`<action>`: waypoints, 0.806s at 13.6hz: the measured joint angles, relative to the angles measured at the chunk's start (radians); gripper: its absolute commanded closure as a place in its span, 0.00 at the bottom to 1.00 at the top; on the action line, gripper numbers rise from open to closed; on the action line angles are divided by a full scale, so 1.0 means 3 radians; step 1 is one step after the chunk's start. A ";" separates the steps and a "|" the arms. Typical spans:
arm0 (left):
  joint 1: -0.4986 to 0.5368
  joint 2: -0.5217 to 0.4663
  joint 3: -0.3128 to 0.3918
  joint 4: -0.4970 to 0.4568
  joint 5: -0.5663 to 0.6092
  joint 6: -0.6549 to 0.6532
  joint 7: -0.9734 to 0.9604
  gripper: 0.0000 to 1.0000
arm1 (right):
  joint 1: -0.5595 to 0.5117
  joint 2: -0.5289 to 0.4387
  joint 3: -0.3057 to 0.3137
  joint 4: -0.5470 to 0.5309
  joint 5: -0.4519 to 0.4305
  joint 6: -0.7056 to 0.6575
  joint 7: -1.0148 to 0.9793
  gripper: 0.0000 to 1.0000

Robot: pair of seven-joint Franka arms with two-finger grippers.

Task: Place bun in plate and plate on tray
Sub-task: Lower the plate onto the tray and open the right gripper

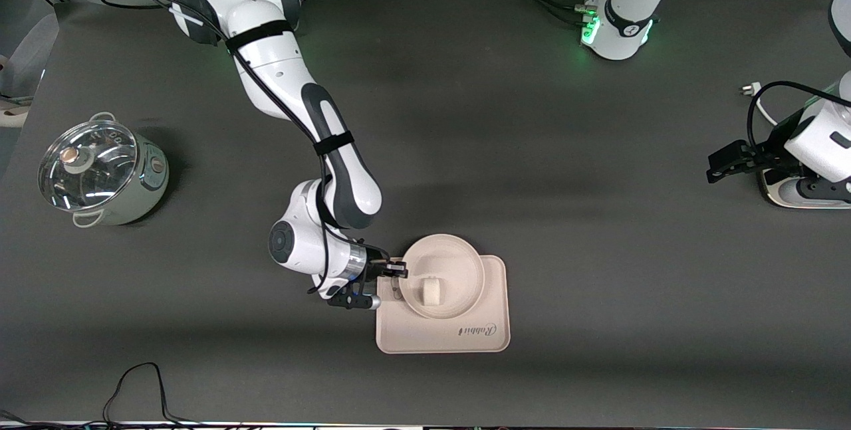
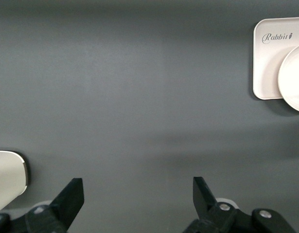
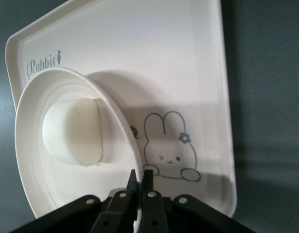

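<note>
The bun (image 1: 431,292) lies in the round cream plate (image 1: 459,264). The plate is over the tray (image 1: 488,333) and overhangs the tray's edge farther from the front camera. My right gripper (image 1: 397,272) is shut on the plate's rim at the side toward the right arm's end. In the right wrist view the fingertips (image 3: 140,177) pinch the rim of the plate (image 3: 57,187), with the bun (image 3: 74,131) in it and the tray (image 3: 164,58) with its rabbit print beneath. My left gripper (image 1: 721,167) waits open and empty at the left arm's end of the table; it shows open in its wrist view (image 2: 138,188).
A white pot with a glass lid (image 1: 100,174) stands toward the right arm's end. A white appliance (image 1: 798,197) sits under the left arm. A black cable (image 1: 136,383) loops near the table's front edge. The left wrist view shows the tray (image 2: 266,73) and plate (image 2: 295,77) far off.
</note>
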 measured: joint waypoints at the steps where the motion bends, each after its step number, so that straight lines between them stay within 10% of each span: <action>1: 0.0000 0.0000 0.0000 0.0000 0.0000 0.0000 0.0000 0.00 | -0.0023 0.0031 0.0013 0.0050 0.0000 0.0005 0.0005 1.00; 9: 0.0000 0.0000 0.0000 0.0000 0.0000 0.0000 0.0000 0.00 | -0.0245 0.0297 0.0065 0.0399 0.0001 0.0008 0.0007 1.00; 11: 0.0000 0.0000 0.0000 0.0000 0.0000 0.0000 0.0000 0.00 | -0.0245 0.0318 0.0066 0.0443 0.0006 0.0010 0.0009 0.71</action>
